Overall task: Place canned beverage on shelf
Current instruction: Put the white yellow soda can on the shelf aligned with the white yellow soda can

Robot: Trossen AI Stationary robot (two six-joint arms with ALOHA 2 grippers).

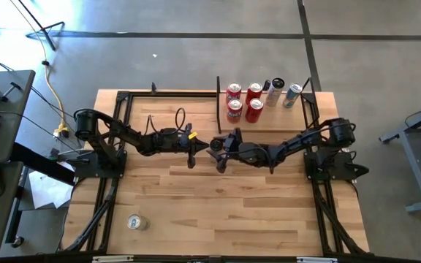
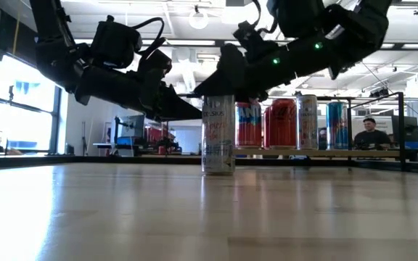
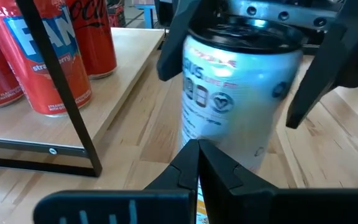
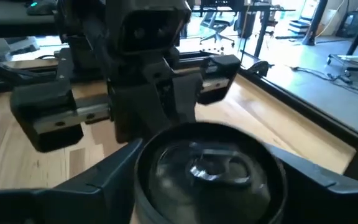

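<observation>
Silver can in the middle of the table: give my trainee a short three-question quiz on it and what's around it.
1. True or false: the silver can stands upright on the table.
2. Which gripper has its fingers on either side of that can? A) left B) right C) neither
3. Fill in: most of the other cans stand on the ____ at the table's far edge.

Key:
1. True; it stands upright on the wood.
2. B; the right gripper straddles the can from the right, while the left gripper is shut, pointing at the can's side.
3. Shelf.
</observation>
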